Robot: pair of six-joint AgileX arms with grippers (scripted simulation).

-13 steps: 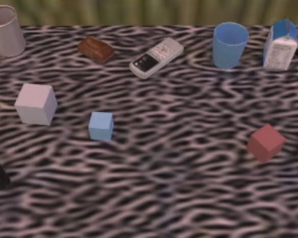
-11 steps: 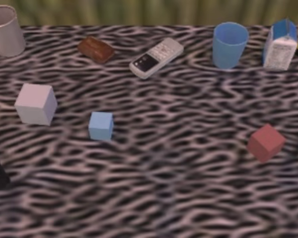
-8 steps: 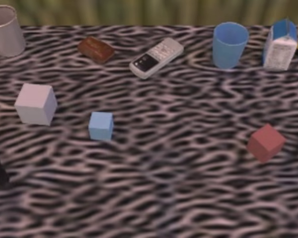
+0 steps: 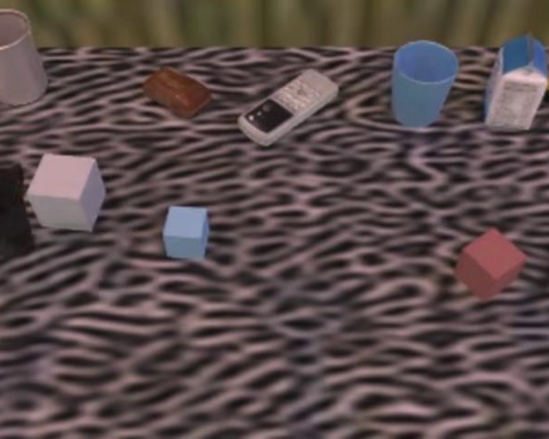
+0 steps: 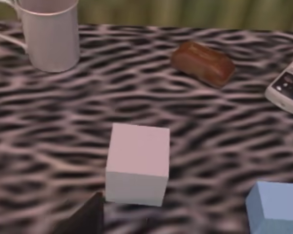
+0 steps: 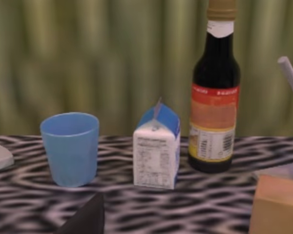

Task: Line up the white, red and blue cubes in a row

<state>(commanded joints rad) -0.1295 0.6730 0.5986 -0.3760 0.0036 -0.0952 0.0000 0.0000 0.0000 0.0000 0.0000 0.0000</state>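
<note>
The left gripper (image 4: 5, 208) is being shown just left of the white cube (image 4: 66, 191), holding nothing; how far its jaws are parted cannot be told. The blue cube (image 4: 185, 231) is lying nearby, the red cube (image 4: 489, 262) well apart at right. A misjudged descent is risking the white cube being knocked askew. The right gripper is not being shown.

Left claw (image 4: 5, 210): matte black, blocky, stepped outline in the top view; no cables, screws or markings can be made out on it. Left wrist view: only one dark grey-black wedge of a finger (image 5: 85, 219) shows, flat-faced, with a sloping edge. Right wrist view: a like dark wedge of the right claw's finger (image 6: 85, 217), plain and unmarked. Nothing more of either arm shows.
</note>
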